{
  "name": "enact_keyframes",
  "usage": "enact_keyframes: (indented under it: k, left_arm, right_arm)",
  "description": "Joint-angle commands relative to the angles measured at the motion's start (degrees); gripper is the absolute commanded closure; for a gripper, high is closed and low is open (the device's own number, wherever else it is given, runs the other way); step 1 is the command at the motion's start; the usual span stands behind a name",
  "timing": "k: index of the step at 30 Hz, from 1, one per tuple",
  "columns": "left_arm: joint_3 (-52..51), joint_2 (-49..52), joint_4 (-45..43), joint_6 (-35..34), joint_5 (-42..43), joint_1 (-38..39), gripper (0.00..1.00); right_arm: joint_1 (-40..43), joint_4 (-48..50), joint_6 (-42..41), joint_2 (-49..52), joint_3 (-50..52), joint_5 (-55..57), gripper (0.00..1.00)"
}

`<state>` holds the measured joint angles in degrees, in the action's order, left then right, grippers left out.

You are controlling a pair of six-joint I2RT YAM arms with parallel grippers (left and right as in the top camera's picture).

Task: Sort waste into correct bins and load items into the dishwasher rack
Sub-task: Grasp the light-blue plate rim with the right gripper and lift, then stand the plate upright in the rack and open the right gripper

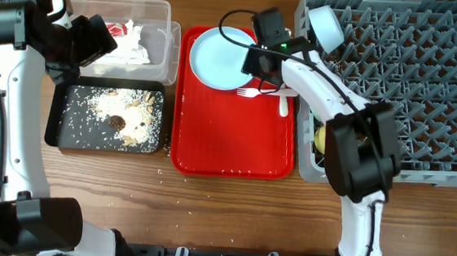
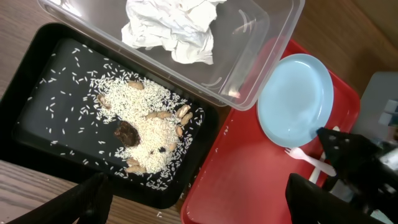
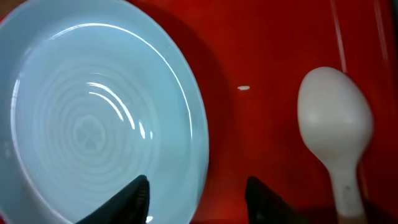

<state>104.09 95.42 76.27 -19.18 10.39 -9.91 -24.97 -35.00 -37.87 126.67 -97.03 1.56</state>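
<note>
A light blue plate [image 1: 218, 58] lies at the back of the red tray [image 1: 227, 144]. A white fork [image 1: 248, 92] and a white spoon [image 1: 283, 104] lie beside it. My right gripper [image 1: 258, 62] is open and low over the plate's right edge. In the right wrist view its fingers [image 3: 198, 199] straddle the rim of the plate [image 3: 93, 118], with the spoon [image 3: 336, 118] to the right. My left gripper [image 1: 96, 40] is open and empty above the clear bin [image 1: 166, 13]. Its fingers [image 2: 199, 205] frame the black tray [image 2: 37, 118] and the plate [image 2: 295, 96].
The black tray [image 1: 59, 123] holds rice and food scraps. The clear bin holds crumpled paper [image 1: 133, 47] and a red wrapper. The grey dishwasher rack [image 1: 428, 86] on the right holds a pale blue cup [image 1: 325, 25] and a yellowish item [image 1: 323, 139]. Rice grains are scattered on the wooden table.
</note>
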Motion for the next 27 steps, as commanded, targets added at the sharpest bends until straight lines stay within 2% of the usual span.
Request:
enact_keyframes:
  k: [1, 3, 4, 5, 10, 12, 13, 15, 16, 17, 19, 21, 24, 27]
  left_arm:
    - [-0.3, 0.3, -0.2, 0.7, 0.5, -0.1, 0.10]
    - [-0.3, 0.3, -0.1, 0.7, 0.5, -0.1, 0.10]
    - [-0.3, 0.3, 0.0, 0.7, 0.5, -0.1, 0.10]
    - [-0.3, 0.3, 0.0, 0.7, 0.5, -0.1, 0.10]
    - [-0.3, 0.3, 0.1, 0.7, 0.5, -0.1, 0.09]
    - [-0.3, 0.3, 0.0, 0.7, 0.5, -0.1, 0.09]
    - [-0.3, 0.3, 0.1, 0.7, 0.5, -0.1, 0.09]
    - [-0.3, 0.3, 0.1, 0.7, 0.5, -0.1, 0.09]
    - [-0.3, 0.3, 0.2, 0.7, 0.5, -0.1, 0.09]
    - [-0.3, 0.4, 0.2, 0.7, 0.5, -0.1, 0.09]
    - [-0.3, 0.3, 0.4, 0.7, 0.5, -0.1, 0.09]
    - [-0.3, 0.3, 0.5, 0.7, 0.5, -0.1, 0.09]
    - [-0.3, 0.3, 0.5, 0.7, 0.5, -0.1, 0.09]
    - [-0.3, 0.3, 0.3, 0.7, 0.5, -0.1, 0.09]
  right_arm:
    - [-0.5, 2.8, -1.4, 4.1, -0.1, 0.1, 0.66]
    - [-0.5, 3.1, -1.6, 5.2, -0.1, 0.1, 0.76]
    - [-0.5, 2.8, -1.7, 5.6, -0.1, 0.1, 0.91]
    - [-0.5, 2.6, -1.7, 5.6, -0.1, 0.2, 0.96]
    - [-0.4, 0.6, -0.4, 4.5, -0.5, 0.1, 0.96]
    - [0.0, -0.4, 4.1, 1.3, -1.3, 0.2, 0.96]
    - [0.6, -1.1, 9.1, -3.7, -1.7, 0.2, 0.96]
    - [1.4, -1.6, 13.5, -9.8, -1.7, 0.4, 0.96]
    - [2.4, -2.4, 16.7, -16.9, -1.7, 1.5, 0.96]
    - [3.3, -4.5, 19.1, -24.9, -1.7, 7.7, 0.96]
    - [4.0, -5.6, 23.1, -30.3, -1.7, 14.0, 0.96]
    - [5.0, -6.9, 30.9, -36.5, -1.7, 27.1, 0.96]
    - [7.0, -8.7, 45.2, -39.5, -1.7, 41.9, 0.96]
    - [10.2, -9.0, 54.8, -38.9, 0.0, 49.3, 0.96]
